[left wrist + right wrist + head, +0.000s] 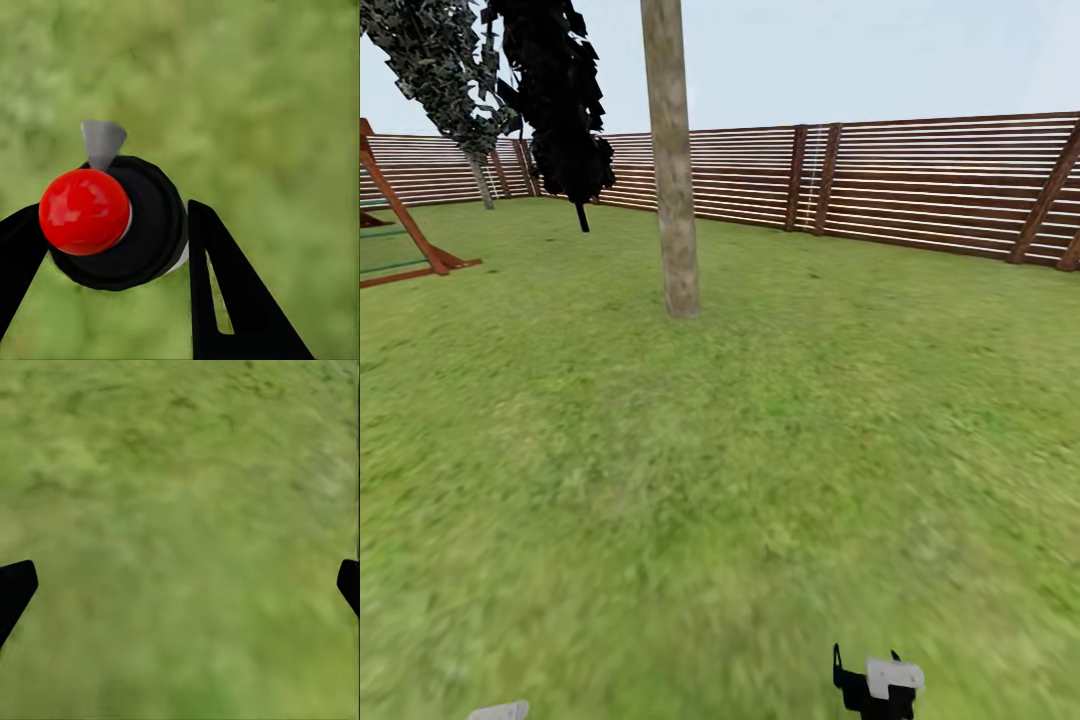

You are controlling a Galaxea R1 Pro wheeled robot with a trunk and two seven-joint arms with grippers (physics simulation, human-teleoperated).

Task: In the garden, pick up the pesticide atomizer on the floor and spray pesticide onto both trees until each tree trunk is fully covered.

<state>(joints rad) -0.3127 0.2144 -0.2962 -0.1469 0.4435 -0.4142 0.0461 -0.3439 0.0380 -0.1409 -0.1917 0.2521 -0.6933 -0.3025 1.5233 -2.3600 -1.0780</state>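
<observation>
The pesticide atomizer [120,225] sits between the left gripper's [112,255] two fingers [225,285], seen end-on in the left wrist view: a black round body with a red cap [84,211] facing the camera and a small grey nozzle [103,141] jutting out past the body, away from the fingers' roots. One dark finger lies against each flank of the body, so the left fingers are closed on it and it hangs over blurred grass. Its long axis runs roughly along the line of sight of that camera, so I cannot tell from here how far the nozzle is tipped toward the horizon.

The right gripper [180,585] has its fingers [15,589] spread wide apart with nothing but the floor [180,472] between them.

In the head view a tree trunk [673,180] stands straight ahead and a little to the left, well apart from both arms, rising from the lawn in front of the slatted fence [920,185]. The right gripper's housing [880,685] shows at the lower edge, and a grey sliver [500,711] of the left gripper's housing shows at the lower left.

The coming move turns on this: the trunk lies forward of the left fingers and far off, while the nozzle's tilt cannot be read from these views. I judge the robot must close in and line the nozzle up with the trunk. The left arm is also the nearer side.
</observation>
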